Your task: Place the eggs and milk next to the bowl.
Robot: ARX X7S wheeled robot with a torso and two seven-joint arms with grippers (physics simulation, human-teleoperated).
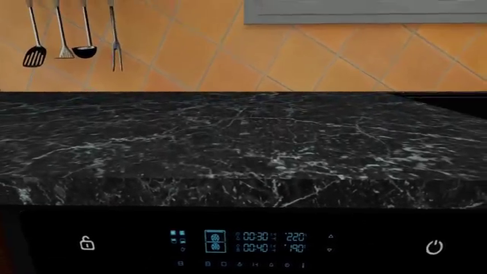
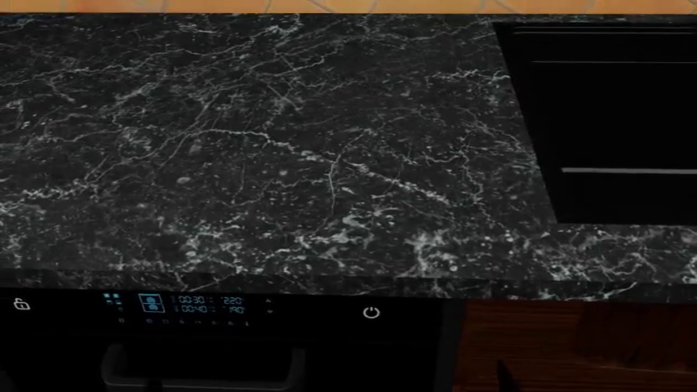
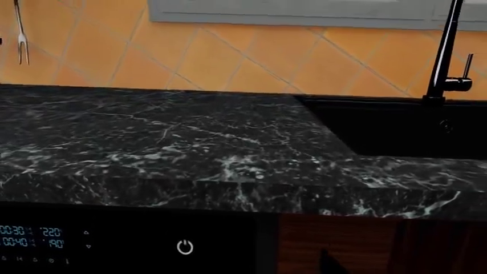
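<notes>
The eggs, the milk and the bowl are out of view in all three views. A bare black marble countertop (image 2: 273, 147) fills most of the head view, and both wrist views look across it from just below its front edge. My left gripper does not show anywhere. Of my right gripper, only a thin dark tip (image 3: 329, 261) pokes up in front of the wooden cabinet in the right wrist view. The same sliver (image 2: 502, 374) shows low in the head view, and its jaws cannot be made out.
A black sink (image 2: 610, 122) is set into the counter at the right, with a black faucet (image 3: 445, 51) behind it. An oven control panel (image 2: 185, 306) sits below the counter edge. Utensils (image 1: 72, 34) hang on the orange tiled wall.
</notes>
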